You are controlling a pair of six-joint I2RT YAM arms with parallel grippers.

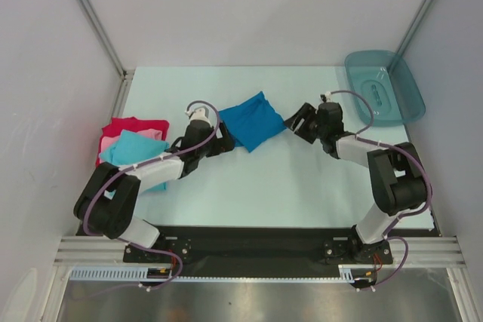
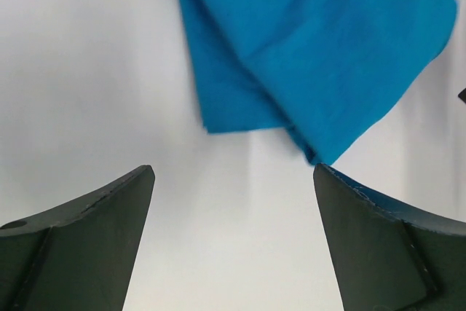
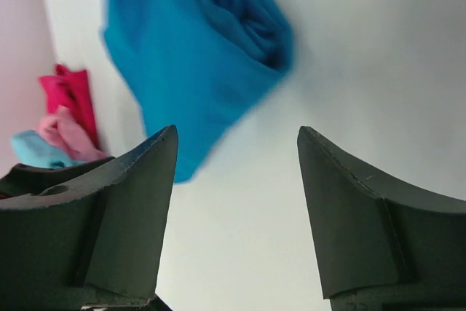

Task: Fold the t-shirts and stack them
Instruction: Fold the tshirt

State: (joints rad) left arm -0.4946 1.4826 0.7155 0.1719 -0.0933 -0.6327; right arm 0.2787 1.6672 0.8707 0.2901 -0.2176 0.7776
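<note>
Four shirts on the tabletop [image 1: 302, 194], with open room from the middle to the near edge. Tray [image 1: 383, 88] at the far right corner. Blue shirt [image 1: 251, 121] folded, mid-table toward the far edge. Turquoise shirt [image 1: 136, 148] over pink shirt [image 1: 109, 143] over red shirt [image 1: 132, 124] at the left edge. Left gripper [image 1: 220, 139] and right gripper [image 1: 298, 122] flank the blue shirt, jaws open, gripping nothing.

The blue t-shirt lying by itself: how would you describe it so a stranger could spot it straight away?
On the pale table, look at the middle, between the left gripper and the right gripper. The medium blue t-shirt lies there folded and alone, while the pile of red, pink and turquoise shirts sits at the left edge.
</note>
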